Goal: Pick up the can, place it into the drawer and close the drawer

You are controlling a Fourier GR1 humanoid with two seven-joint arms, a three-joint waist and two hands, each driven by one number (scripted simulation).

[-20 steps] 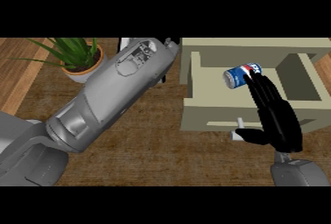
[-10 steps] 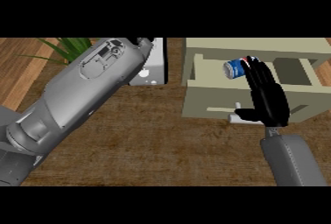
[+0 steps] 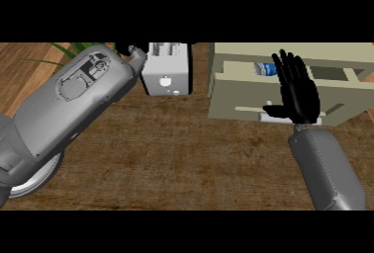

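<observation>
While the right hand (image 3: 298, 94) hides most of the can (image 3: 263, 68) inside the drawer (image 3: 234, 106), its fingers stay spread straight, holding nothing; left hand (image 3: 130, 49) barely visible, state unclear.

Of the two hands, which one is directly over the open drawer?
The right hand, black fingers straight, is over the drawer beside the can. The left hand is far left, by the toaster.

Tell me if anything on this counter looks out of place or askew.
Nothing looks spilled or damaged. The can lies on its side in the open drawer rather than upright, partly hidden by the open right hand. The toaster sits square.
</observation>
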